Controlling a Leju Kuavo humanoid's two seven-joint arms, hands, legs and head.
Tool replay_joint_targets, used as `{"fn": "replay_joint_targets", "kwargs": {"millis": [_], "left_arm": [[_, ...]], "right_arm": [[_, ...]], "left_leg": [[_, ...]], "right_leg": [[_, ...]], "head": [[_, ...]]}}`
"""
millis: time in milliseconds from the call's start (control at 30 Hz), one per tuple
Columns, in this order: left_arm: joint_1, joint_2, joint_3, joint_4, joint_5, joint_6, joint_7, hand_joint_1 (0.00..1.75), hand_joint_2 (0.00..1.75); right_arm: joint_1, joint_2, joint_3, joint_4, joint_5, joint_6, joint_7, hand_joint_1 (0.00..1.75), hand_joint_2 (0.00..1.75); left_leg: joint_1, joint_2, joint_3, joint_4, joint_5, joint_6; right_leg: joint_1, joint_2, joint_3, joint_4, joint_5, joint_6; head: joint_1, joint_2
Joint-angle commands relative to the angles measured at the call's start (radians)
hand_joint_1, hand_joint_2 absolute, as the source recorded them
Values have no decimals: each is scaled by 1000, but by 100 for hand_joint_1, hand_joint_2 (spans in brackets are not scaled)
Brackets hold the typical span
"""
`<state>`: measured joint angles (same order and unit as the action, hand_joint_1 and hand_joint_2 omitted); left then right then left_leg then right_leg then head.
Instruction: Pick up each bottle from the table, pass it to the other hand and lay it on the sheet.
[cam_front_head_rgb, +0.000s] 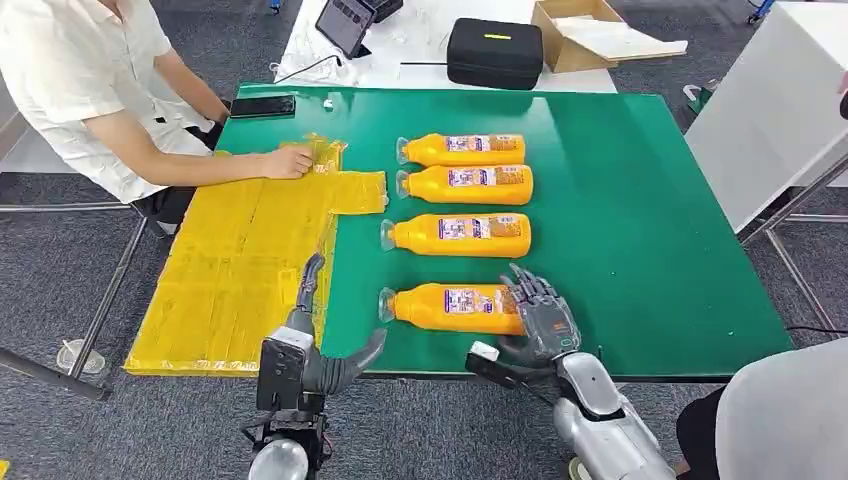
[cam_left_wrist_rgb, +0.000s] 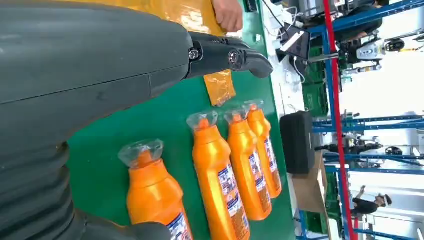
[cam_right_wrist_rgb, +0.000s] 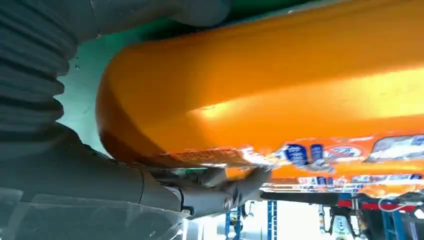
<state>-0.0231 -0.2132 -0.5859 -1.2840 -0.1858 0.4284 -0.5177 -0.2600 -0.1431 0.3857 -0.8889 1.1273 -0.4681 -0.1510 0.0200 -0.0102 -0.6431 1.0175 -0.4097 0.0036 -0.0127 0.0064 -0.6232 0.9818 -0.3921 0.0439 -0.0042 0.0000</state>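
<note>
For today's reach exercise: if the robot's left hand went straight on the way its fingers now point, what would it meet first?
Probably the yellow sheet: the left hand, open, points up along its right edge. Depth is unclear; it may pass above it.

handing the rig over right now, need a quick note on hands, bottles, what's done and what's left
Right hand: at the base end of the nearest bottle, fingers over it; the right wrist view shows the bottle close against the hand, but a firm grip cannot be confirmed. The bottle lies on the green table.
Left hand: open, holding nothing, at the table's near edge beside the yellow sheet.
Three other bottles lie in a row behind the nearest one, caps toward the sheet.
A person's hand rests on the sheet's far end.
Done: no bottle on the sheet.
Left: all four bottles to pick, pass and lay.
</note>
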Motion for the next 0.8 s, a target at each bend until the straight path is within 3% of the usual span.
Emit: {"fn": "replay_joint_targets", "kwargs": {"millis": [33,67,200,467,767,800], "left_arm": [[-23,32,-19,30,11,-3,-3,0,175],[-24,32,-20,31,17,-3,-6,0,175],[-30,31,-25,44,29,-1,-14,0,175],[-37,30,-26,58,49,6,-29,0,175],[-14,22,13,47,203,-79,5,0,175],[-8,23,23,42,257,-114,29,0,175]], "right_arm": [[-42,8,-29,161,-62,25,-41,162,175],[-43,11,-45,172,-101,49,-62,171,175],[-43,26,-106,208,-233,141,-127,175,175],[-49,34,-119,262,-271,107,-185,175,175],[50,80,-126,9,-396,109,-287,175,175],[65,85,-122,-32,-411,101,-298,168,175]], "left_leg": [[0,0,5,-2,-1,1],[-1,0,7,-2,-1,1],[0,-2,7,-2,-1,1],[0,-1,10,-2,-1,1],[0,1,13,-2,-2,1],[0,1,14,-2,-2,1]], "right_leg": [[0,-1,5,-1,-1,-1],[0,-2,7,-1,-2,-2],[0,-3,7,-2,-2,-2],[1,-3,10,-3,-1,-2],[1,-1,12,-2,-1,-2],[1,-1,13,-2,-2,-3]], "head": [[0,0],[0,0],[0,0],[0,0],[0,0],[0,0]]}}
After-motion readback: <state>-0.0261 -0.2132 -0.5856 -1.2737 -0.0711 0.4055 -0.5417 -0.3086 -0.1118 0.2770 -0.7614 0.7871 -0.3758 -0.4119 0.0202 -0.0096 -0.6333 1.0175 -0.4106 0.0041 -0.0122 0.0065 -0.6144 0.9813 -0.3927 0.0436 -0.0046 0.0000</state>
